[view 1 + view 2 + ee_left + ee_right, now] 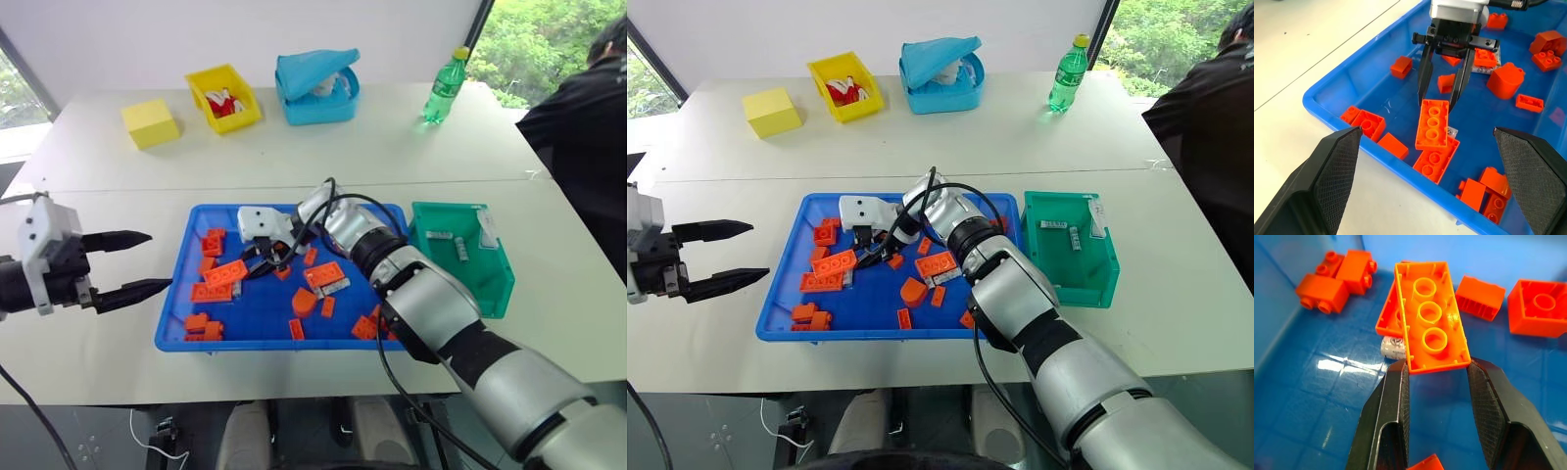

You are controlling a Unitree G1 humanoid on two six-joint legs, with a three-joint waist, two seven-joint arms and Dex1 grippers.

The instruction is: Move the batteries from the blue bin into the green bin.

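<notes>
In blue bin (pixel 196 333), right gripper (pixel 1437 372) straddling orange brick (pixel 1431 318)

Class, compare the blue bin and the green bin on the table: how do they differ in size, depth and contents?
The blue bin is the larger, a wide shallow tray; the green bin is much smaller and deeper. The blue bin holds many scattered orange bricks; the green bin holds a few batteries and no bricks. Both are rectangular plastic bins, side by side on the white table.
</notes>
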